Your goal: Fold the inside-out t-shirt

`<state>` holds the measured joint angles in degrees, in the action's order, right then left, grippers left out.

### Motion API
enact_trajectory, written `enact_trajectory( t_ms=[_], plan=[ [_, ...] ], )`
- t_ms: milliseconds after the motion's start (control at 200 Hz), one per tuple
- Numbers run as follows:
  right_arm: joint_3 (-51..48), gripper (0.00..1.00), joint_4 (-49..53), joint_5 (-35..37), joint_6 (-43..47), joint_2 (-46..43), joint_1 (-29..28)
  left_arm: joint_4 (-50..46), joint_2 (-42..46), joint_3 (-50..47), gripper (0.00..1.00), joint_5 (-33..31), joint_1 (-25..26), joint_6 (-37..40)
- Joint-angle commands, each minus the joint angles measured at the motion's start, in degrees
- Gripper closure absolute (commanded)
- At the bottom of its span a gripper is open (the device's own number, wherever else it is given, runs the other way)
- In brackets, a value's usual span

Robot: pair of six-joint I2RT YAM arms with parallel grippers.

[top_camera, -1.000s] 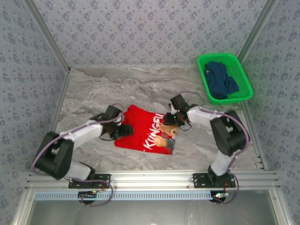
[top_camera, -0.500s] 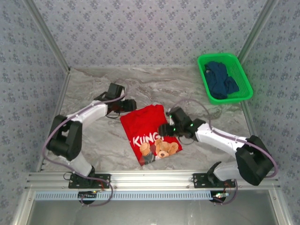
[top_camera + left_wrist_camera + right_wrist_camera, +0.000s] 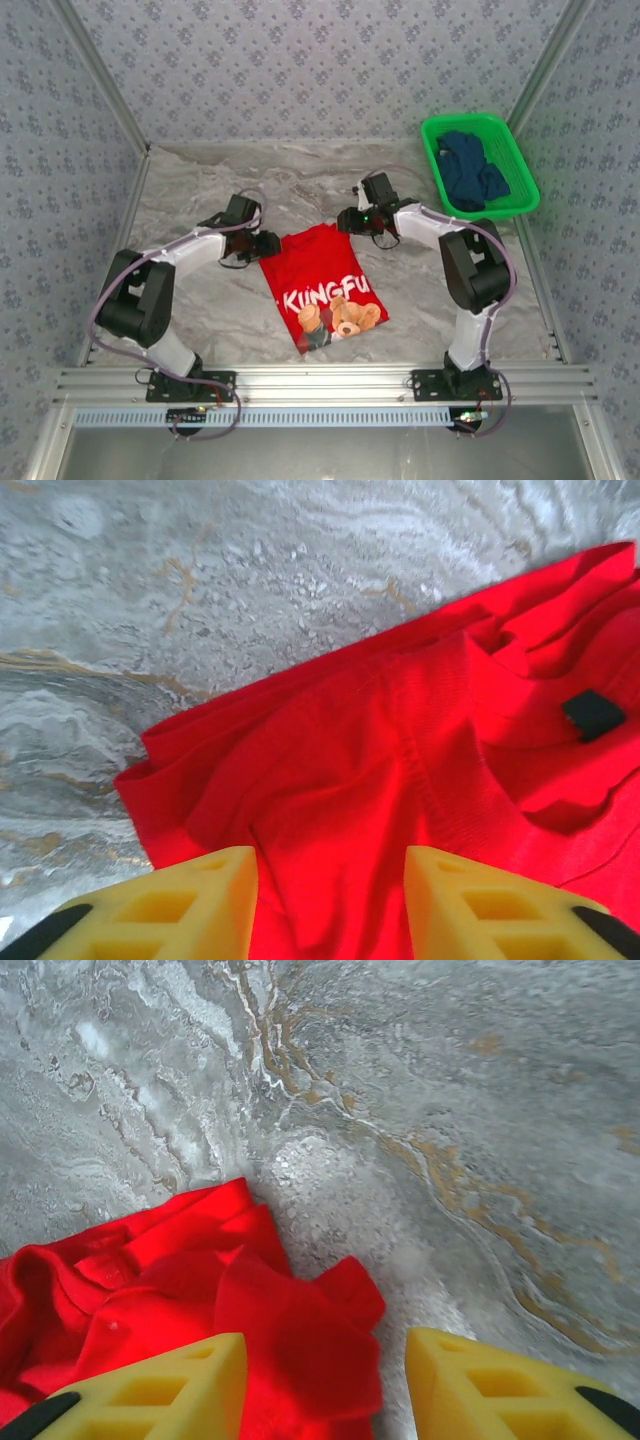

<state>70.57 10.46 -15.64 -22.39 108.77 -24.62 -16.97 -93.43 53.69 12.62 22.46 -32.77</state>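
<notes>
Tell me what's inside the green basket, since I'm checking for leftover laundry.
A crumpled dark blue garment lies in the basket, filling most of its floor. Anything beneath the garment is covered and cannot be seen.

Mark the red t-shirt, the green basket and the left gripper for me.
red t-shirt (image 3: pixel 315 260): top view, plain cloth above the lettering.
green basket (image 3: pixel 465 119): top view, far rim.
left gripper (image 3: pixel 270 243): top view, between its fingertips, at the shirt's edge.
</notes>
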Motion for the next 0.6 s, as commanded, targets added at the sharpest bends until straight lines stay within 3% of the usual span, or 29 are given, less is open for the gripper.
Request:
enact_trajectory(
  t_ms=[0,160,435,600],
  plan=[
    [2.93,0.56,-0.09,-3.3,1.34,2.15,-0.12,1.33,-2.12,1.06,0.62,1.84,-0.31,-0.52],
    [3.69,0.67,-0.36,-4.82,1.21,3.7,-0.27,2.03,-3.99,1.39,0.71,1.94,-0.4,-0.19],
    [4.43,0.93,0.28,-6.33,0.95,2.27,-0.26,3.95,-1.7,0.25,1.0,2.13,-0.61,0.6],
    [4.73,1.0,0.9,-5.37,0.97,-0.27,-0.4,5.28,3.74,-2.93,1.0,2.0,-1.47,-0.65]
  ],
)
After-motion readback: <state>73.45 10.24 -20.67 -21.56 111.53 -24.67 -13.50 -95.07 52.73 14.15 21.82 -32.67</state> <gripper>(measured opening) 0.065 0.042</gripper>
